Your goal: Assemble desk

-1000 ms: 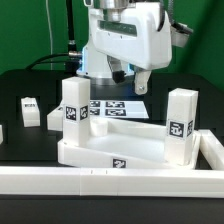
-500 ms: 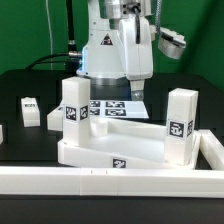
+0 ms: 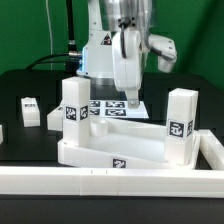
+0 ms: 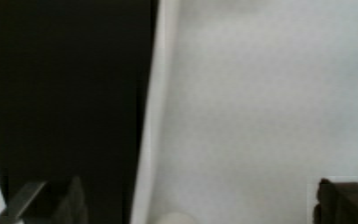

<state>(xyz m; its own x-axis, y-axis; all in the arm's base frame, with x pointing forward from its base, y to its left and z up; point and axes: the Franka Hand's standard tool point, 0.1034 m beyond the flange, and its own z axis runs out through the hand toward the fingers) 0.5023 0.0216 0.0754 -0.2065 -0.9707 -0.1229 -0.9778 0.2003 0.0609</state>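
White desk [image 3: 115,150] lies just camera-side of my claw [image 3: 131,103], below it | claw spread, empty | upright legs [image 3: 72,108] seated: two | step: I judge reaching for desk's far edge, just below | next: descend, pinch.

Identify the arm [image 3: 125,55] by its glossy white, rounded shells with dark seams at the joints. Its end effector [image 3: 133,101] carries dark, flat fingers [image 4: 348,200]. A thin black cable [image 3: 70,45] hangs at the far side.

Bright, even light; wrist view blurred and washed-out.
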